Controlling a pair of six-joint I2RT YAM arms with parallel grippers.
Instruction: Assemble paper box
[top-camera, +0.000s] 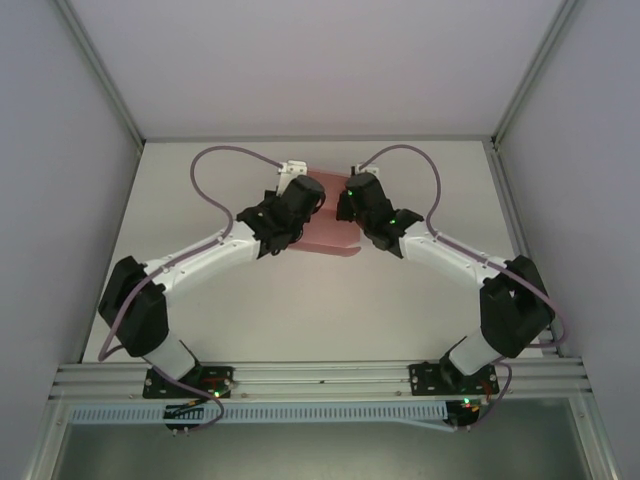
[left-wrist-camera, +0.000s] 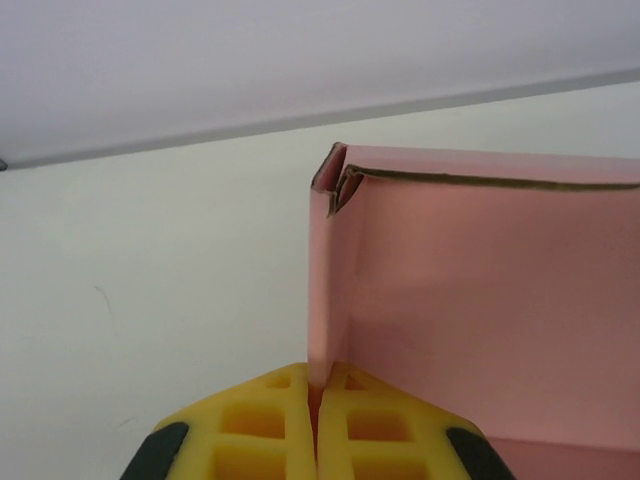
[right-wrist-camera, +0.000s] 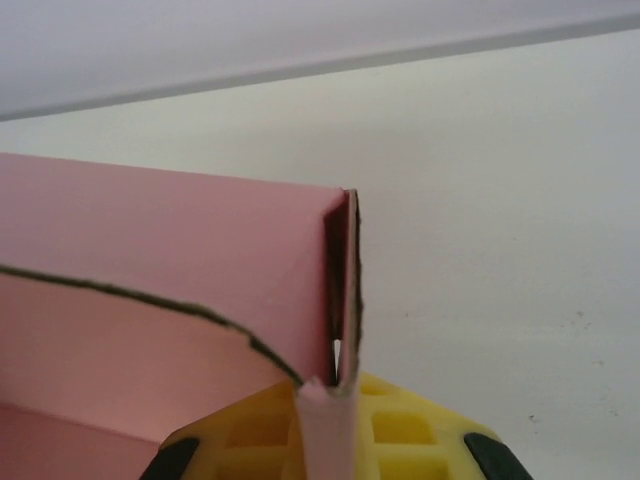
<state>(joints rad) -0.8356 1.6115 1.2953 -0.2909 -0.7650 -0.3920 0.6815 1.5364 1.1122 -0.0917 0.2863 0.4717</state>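
The pink paper box (top-camera: 328, 232) lies partly folded at mid-table, between both arms. My left gripper (top-camera: 300, 196) is shut on the box's left side wall; in the left wrist view the yellow fingers (left-wrist-camera: 262, 420) pinch the upright pink wall (left-wrist-camera: 325, 290) at its bottom edge, and a long wall (left-wrist-camera: 500, 300) runs off to the right. My right gripper (top-camera: 355, 196) is shut on the box's right side wall; in the right wrist view a doubled pink wall (right-wrist-camera: 340, 300) is clamped between the yellow fingers (right-wrist-camera: 405, 430), with a curved-edged flap (right-wrist-camera: 120, 350) in front.
White table surface (top-camera: 320, 310) lies around the box, bounded by grey enclosure walls and an aluminium frame (top-camera: 320, 375) at the near edge. Purple cables (top-camera: 230, 155) loop behind both wrists.
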